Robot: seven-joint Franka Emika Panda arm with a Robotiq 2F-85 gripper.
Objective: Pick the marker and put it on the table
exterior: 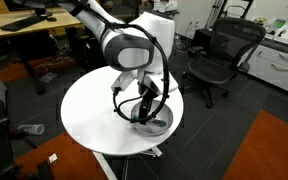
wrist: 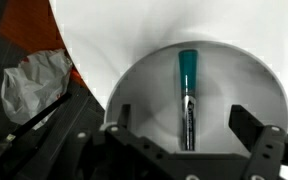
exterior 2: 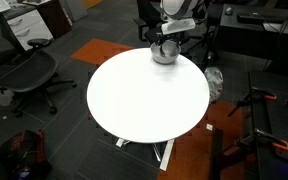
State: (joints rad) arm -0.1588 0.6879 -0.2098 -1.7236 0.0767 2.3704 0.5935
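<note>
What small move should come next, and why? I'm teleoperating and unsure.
Probably lower straight down. In the wrist view the gripper is open, its fingers on either side of the marker, which lies loose in the bowl, not yet grasped.

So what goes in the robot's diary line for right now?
stage: reaching | gripper: open, above bowl | marker: lying in bowl, not held | table: marker not on it

Even indoor light, bright glare on table (exterior 2: 134, 100), soft low-resolution frames, dim floor
</note>
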